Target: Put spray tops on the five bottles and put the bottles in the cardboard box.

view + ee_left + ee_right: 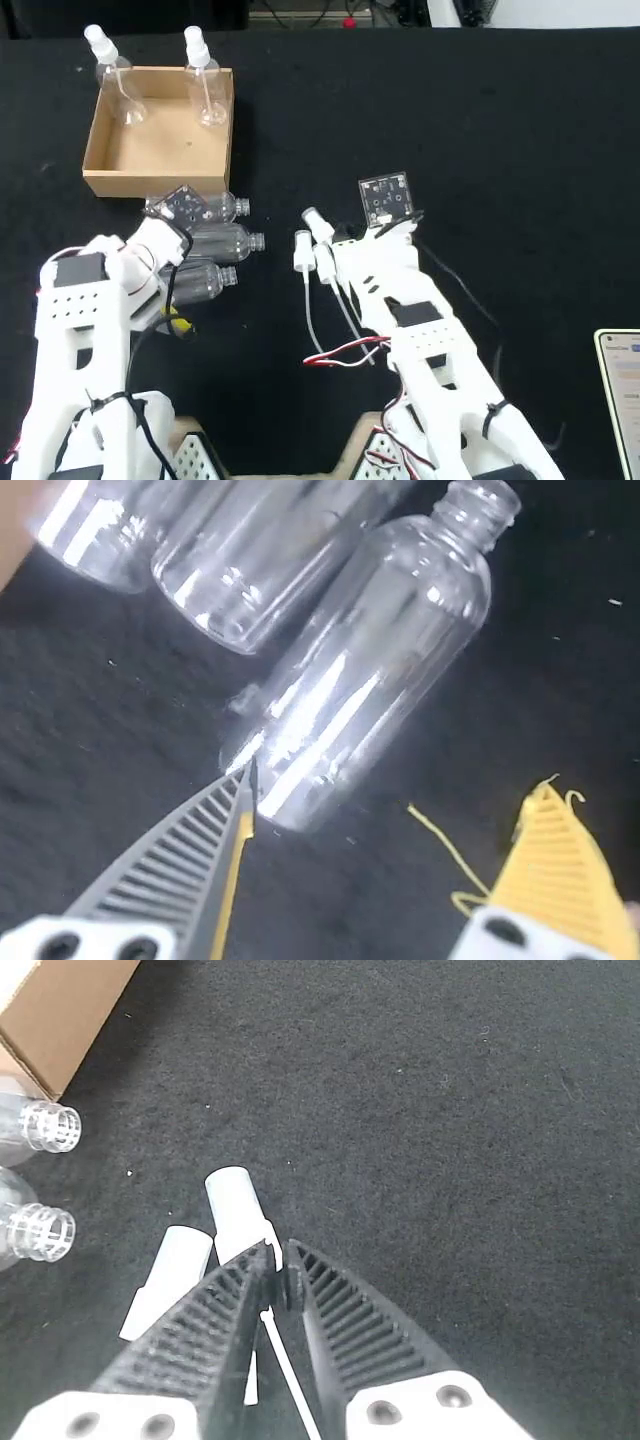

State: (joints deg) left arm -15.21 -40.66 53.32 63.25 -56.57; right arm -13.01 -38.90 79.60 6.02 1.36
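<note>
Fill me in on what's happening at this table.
Two clear plastic bottles with white spray tops stand in the brown cardboard box. Three uncapped bottles lie beside it on the black table. The left gripper is open at the nearest one; the right gripper is shut on a loose white spray top.

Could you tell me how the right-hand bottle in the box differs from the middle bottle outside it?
The boxed bottle stands upright; the middle bottle lies on its side. The boxed bottle wears a white spray top; the middle bottle's neck is open. Both are clear.
</note>
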